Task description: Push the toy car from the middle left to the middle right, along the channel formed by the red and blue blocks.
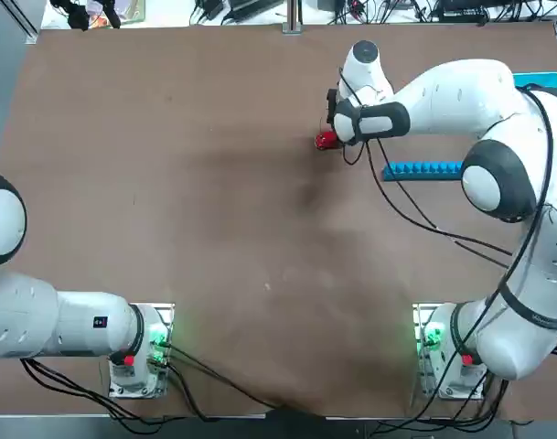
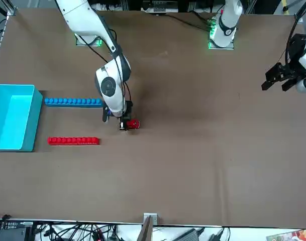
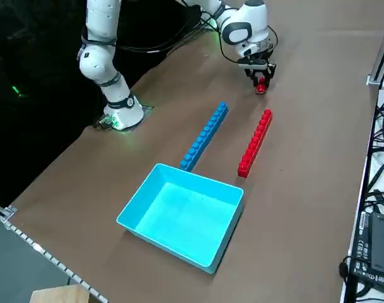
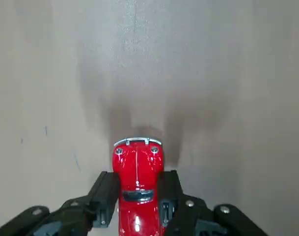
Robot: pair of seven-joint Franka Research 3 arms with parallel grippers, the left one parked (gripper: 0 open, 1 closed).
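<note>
In the top view, the white right arm [image 1: 452, 96] hides the long bright-red studded bar [image 2: 73, 141], part of the rectangular light-blue box [image 1: 539, 80] and the right gripper [image 4: 142, 179] (toward the table's far edge). The glossy red toy car's [image 4: 138, 169] rear is cut off in the wrist view.

Top view looks down from overhead; front view faces the robot

From my camera, the light-blue box [image 3: 182, 214] sits on the bench [image 3: 305, 189]; beyond its far edge lie the blue bar [image 3: 204, 137] and the red bar [image 3: 255, 144].
</note>
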